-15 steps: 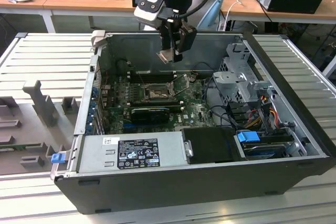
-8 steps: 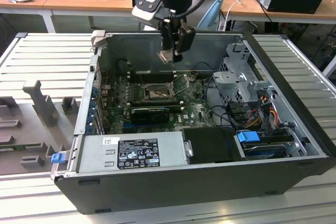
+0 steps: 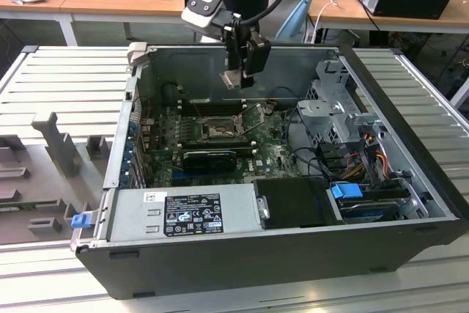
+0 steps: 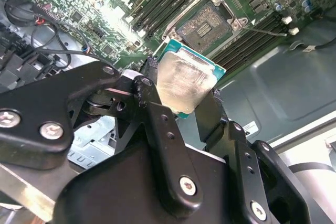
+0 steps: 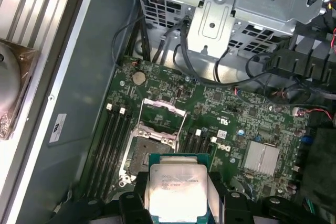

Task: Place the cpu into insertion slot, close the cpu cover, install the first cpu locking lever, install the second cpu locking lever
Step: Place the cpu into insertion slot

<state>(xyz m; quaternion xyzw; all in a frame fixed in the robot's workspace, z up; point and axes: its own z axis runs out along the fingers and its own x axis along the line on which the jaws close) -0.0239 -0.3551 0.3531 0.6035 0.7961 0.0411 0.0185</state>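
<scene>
Right now the claw point(image 5: 177, 196) is shut on the cpu point(image 5: 177, 186). Its two black fingers point(image 4: 152, 85) pinch the chip by two opposite edges, and the pale metal face shows in both wrist views. The chip hangs in the air over the open computer case point(image 3: 293, 254), near the case's far wall and high above the green board point(image 3: 272, 156). It is not touching anything but the fingers.

The insertion slot point(image 5: 143, 151) sits near the middle of the board, between rows of long black ram slots point(image 5: 112, 140). Its dark middle is bare, so the chip is not in yet. The cpu cover point(image 5: 164, 107) looks flipped up and back on the right side of the slot, out of the way.

A few things could go wrong, I think. The fingers only hold thin edges, so a bump could make the chip slip and fall onto the board. If the chip comes down tilted or turned the wrong way, it would not sit flat and could hurt the tiny parts inside the slot. If it comes down a bit off to one side, it could land on the slot's metal rim. The raised cover stands close by, so a finger could knock it too.
</scene>
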